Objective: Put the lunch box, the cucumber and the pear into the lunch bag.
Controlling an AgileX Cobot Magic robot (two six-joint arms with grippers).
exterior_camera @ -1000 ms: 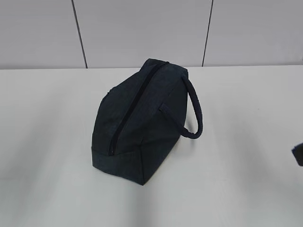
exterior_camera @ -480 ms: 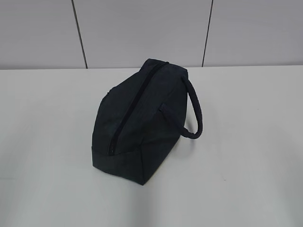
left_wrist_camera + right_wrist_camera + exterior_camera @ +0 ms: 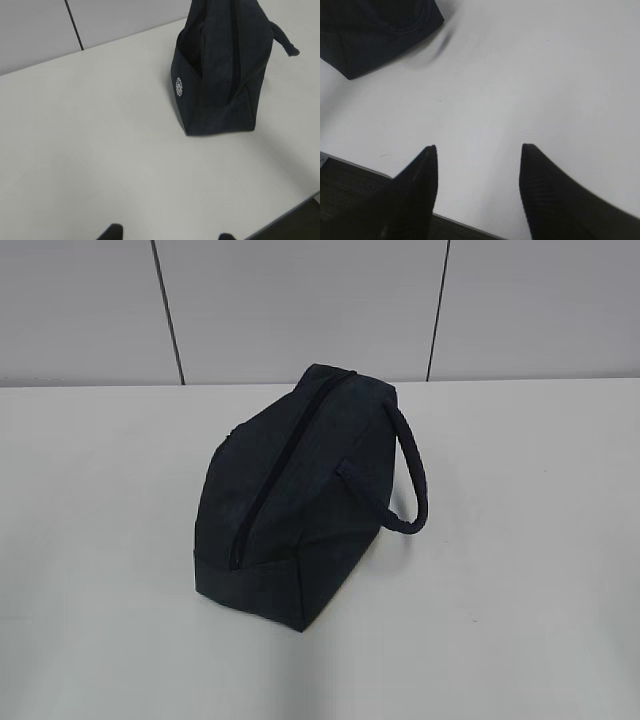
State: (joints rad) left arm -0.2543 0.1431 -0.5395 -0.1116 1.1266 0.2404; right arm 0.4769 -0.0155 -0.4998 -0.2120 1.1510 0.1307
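Observation:
The dark navy lunch bag (image 3: 295, 500) stands in the middle of the white table, its top zipper closed and its loop handle (image 3: 410, 475) hanging to the right. The left wrist view shows the lunch bag (image 3: 222, 75) at the upper right, far from my left gripper (image 3: 170, 235), which is open with nothing between its tips. A corner of the lunch bag (image 3: 370, 30) appears at the top left of the right wrist view; my right gripper (image 3: 479, 150) is open over bare table near the front edge. The lunch box, the cucumber and the pear are out of view.
The white table (image 3: 520, 570) runs back to a grey panelled wall (image 3: 300, 300). Its front edge (image 3: 360, 167) shows below my right gripper, and a stretch of it shows at the lower right of the left wrist view.
A dark shape at the right edge of the exterior view one second ago has left the picture. The lunch bag has not moved.

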